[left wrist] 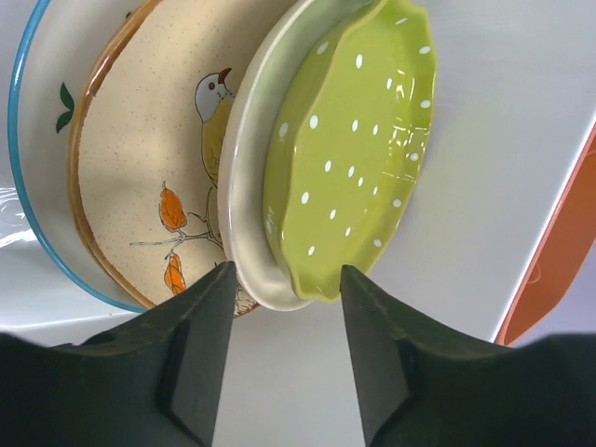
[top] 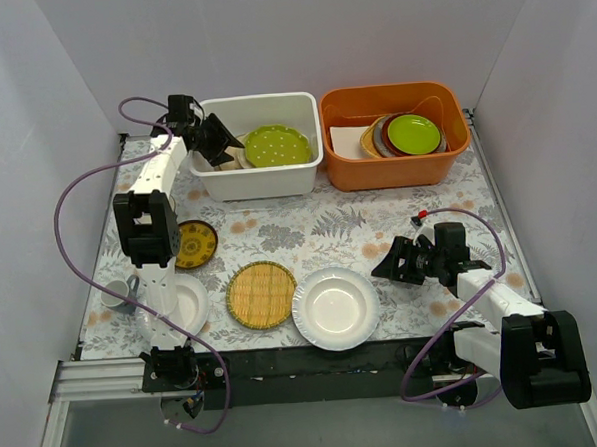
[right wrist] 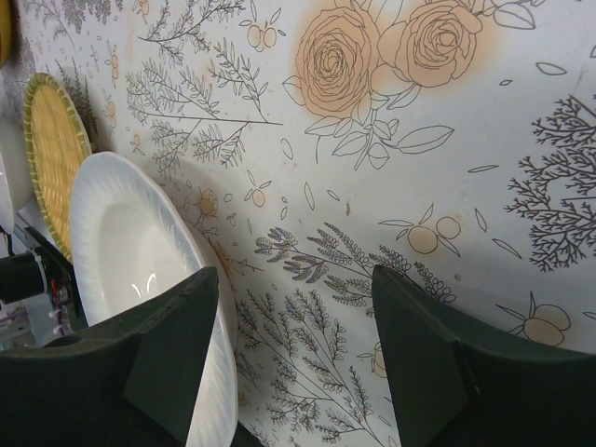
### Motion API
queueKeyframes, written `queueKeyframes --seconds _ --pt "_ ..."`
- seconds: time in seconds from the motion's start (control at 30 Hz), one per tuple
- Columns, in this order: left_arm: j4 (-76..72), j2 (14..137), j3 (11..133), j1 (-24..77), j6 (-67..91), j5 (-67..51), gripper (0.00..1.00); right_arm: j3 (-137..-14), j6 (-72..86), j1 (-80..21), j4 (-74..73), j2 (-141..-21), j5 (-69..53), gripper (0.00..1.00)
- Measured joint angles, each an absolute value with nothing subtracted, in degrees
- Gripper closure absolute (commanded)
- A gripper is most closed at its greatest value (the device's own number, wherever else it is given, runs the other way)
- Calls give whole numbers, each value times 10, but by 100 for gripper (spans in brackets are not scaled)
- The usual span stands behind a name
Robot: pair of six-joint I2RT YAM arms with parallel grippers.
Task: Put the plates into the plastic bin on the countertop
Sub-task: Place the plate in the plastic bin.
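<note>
- Left gripper point(left wrist: 286, 279) is partly open and holds nothing, at the bin point(top: 261, 182); green plate point(left wrist: 345, 158) and bird plate point(left wrist: 140, 168) lean inside.
- Right gripper point(right wrist: 296, 279) is wide and empty, beside the white plate point(right wrist: 130, 251) on the cloth point(right wrist: 419, 140).

The dotted plate point(left wrist: 349, 158) is green, the bird plate point(left wrist: 149, 168) beige, the bin point(top: 261, 180) white, the tub point(top: 396, 168) orange.

Plain white enclosure walls point(top: 289, 34)
</note>
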State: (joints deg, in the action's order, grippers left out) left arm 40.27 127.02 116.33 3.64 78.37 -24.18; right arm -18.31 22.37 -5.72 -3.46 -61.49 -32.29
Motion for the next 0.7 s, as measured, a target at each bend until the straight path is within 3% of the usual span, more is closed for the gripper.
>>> queueKeyframes --seconds 0.37,0.7 --pt "406 1237 1200 30 784 -257 30 -183 224 -57 -35 -615 -323 25" --pt "348 1009 1081 29 784 -306 22 -182 223 -58 -51 -597 -312 25"
